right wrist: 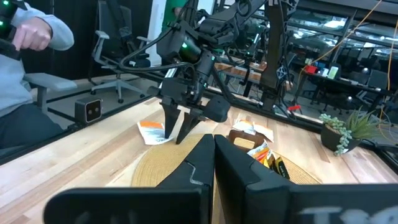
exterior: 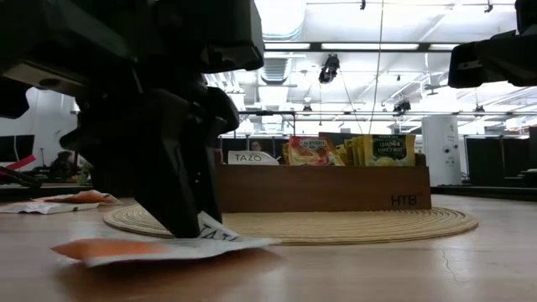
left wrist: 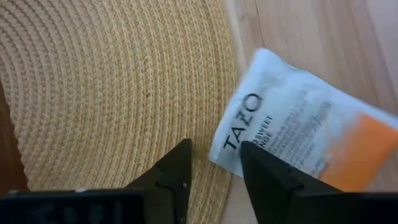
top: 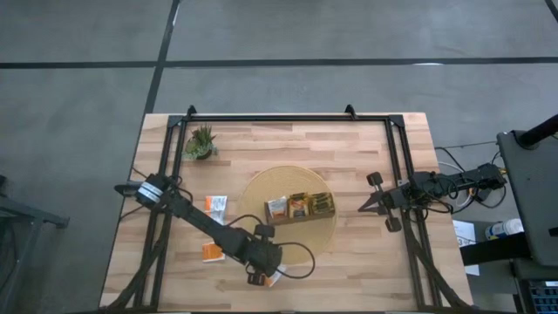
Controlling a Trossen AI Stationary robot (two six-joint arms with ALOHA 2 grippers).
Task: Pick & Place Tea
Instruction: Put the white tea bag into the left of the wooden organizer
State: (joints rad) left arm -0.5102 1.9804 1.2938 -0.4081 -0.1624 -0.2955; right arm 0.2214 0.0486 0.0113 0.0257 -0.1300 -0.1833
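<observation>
Nearest the low camera: a white-and-orange sachet (exterior: 159,247) flat on the table (exterior: 403,268), just off the rim of the woven mat (exterior: 352,225), with the left gripper (exterior: 186,220) planted over it. Same sachet filling the left wrist view, TAZO label up, one corner lapping the mat's edge.

Partly done, by the look of it. Already standing in the wooden tray (top: 301,209) on the mat: several sachets (top: 300,205), orange-brown and yellow-green. Left to place: this one by the mat, another white-and-orange sachet (top: 215,204) and an orange one (top: 212,253) lying loose on the bare wood to the left of the mat. Possibly more hidden under the arm; hard to say from above.

Left jaws apart, spread about as wide as the sachet's corner, one finger (left wrist: 270,180) over its near edge and the other over the mat. Touching or merely hovering: not clear. Nothing clamped yet.

Right gripper (top: 366,204) parked at the table's right side, jaws pressed together, empty.
</observation>
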